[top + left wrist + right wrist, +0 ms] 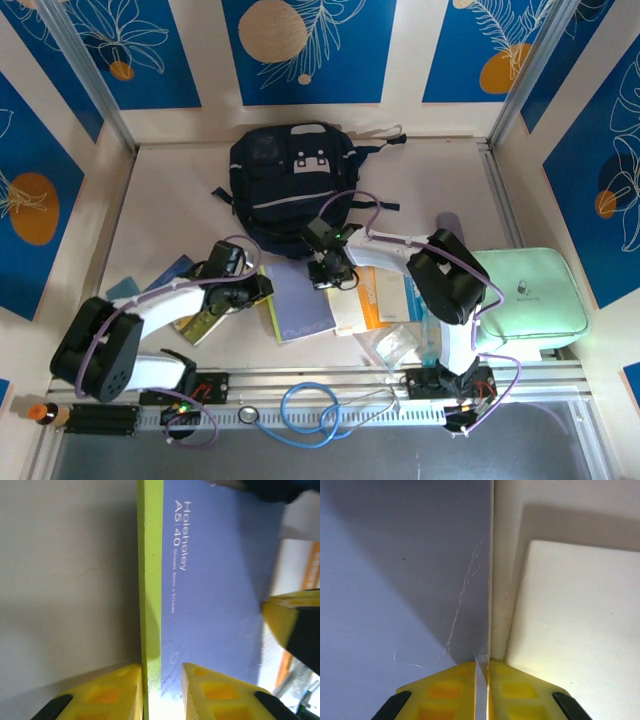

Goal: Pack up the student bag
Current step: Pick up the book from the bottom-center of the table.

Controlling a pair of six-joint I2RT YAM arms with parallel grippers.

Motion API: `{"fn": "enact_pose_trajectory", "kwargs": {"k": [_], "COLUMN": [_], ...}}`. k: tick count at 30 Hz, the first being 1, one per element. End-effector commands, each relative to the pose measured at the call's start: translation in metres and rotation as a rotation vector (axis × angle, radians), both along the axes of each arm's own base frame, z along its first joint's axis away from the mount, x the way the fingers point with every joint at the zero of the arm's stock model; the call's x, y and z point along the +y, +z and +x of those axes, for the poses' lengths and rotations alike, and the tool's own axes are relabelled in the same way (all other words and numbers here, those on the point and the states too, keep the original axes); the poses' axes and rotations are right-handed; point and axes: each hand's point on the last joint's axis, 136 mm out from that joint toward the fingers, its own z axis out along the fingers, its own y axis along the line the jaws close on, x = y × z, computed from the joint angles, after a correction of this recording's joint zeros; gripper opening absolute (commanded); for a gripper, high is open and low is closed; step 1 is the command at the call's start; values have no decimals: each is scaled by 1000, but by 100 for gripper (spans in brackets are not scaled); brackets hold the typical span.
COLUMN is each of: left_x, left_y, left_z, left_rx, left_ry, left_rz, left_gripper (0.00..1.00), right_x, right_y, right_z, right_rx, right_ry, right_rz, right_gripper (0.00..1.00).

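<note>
at the near edge a blue cable [310, 408] loops over the rail, and an orange-capped bottle [40, 410] lies at the near left corner. just beyond, a clear plastic bag [390, 345] rests on the table [170, 200] beside the right arm's base.

the mint green case [525, 295] lies flat at the near right, zipped shut, its inside hidden.

the left arm reaches in low from the left, over a blue book [170, 272]. the left gripper [262, 288] sits at the left, green-spined edge of the purple notebook [300, 305]. in the left wrist view its fingers [115, 695] stand narrowly apart astride the green spine. whether they pinch it i cannot tell.

the right arm bends back leftward across the middle. the right gripper [325, 272] is at the notebook's far right corner, pointing down. in the right wrist view the right gripper [481, 690] is closed almost flat on the thin edge of the notebook [395, 605], with pale book covers just to the right. orange and cream books [365, 295] lie touching the notebook's right side, partly under that arm.

farthest off, the student bag [285, 180] lies flat at the far centre, front face up, straps spread out to its sides. it is just beyond the notebook and the right gripper, and its inside cannot be seen.
</note>
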Motion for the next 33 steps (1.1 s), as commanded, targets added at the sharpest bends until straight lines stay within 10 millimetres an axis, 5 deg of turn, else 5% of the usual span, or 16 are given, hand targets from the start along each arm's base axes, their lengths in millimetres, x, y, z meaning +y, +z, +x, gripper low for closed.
{"fn": "enact_pose_trajectory", "kwargs": {"k": [1,10,14,17,28,33], "left_x": [-30,-41,-28,-13,46,59], "left_y": [47,36,29,37,146,209], "left_z": [14,24,23,23,33,43], "left_rx": [-152,-113,-96,-124,-272,-406], "left_ry": [-71,-53,-41,-37,1,22], "left_rz": [-193,-238,-125,-21,249,297], "left_gripper": [26,24,9,0,0,0], "right_x": [-7,-7,-12,-8,-17,-26], "right_y": [-26,-23,-11,9,113,142], "right_z": [-11,-10,-5,2,60,78], "right_rx": [59,64,35,9,-285,-388], "right_ry": [-7,-14,-44,-75,-185,-241], "right_rz": [-52,-36,-29,62,354,472], "right_gripper": [12,13,17,29,73,72]}}
